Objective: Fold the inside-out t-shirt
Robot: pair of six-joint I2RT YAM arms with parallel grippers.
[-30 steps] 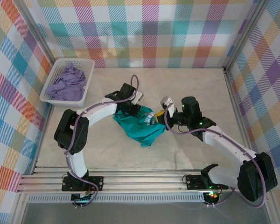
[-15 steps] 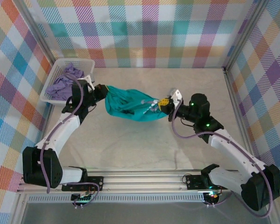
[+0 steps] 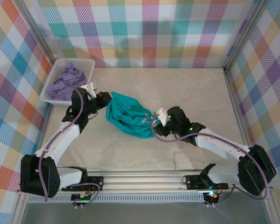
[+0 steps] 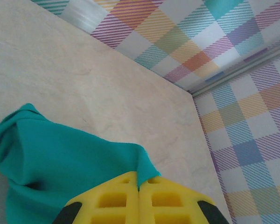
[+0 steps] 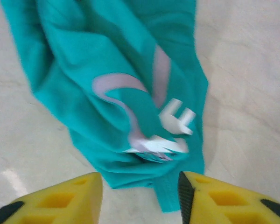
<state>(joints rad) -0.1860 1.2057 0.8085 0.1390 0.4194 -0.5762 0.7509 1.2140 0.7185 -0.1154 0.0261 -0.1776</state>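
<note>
The t-shirt point(image 3: 128, 116) lies bunched left of centre, its left edge pinched tight in the left gripper point(image 3: 104, 99). The right gripper point(image 3: 157, 117) stands parted at its right edge (nothing between the fingers). Bare pale table point(image 3: 196, 88) spreads rightward and rearward inside plaid walls point(image 3: 149, 32). A basket point(image 3: 77, 60) sits far left.

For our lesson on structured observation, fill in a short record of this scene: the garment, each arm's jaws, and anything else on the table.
garment: teal t-shirt, bunched, white labels showing
left jaws: shut on the t-shirt's edge
right jaws: open at the t-shirt's other end, gripping nothing
other items: white basket at the far left corner, holding a lavender garment
folding: not yet done
</note>
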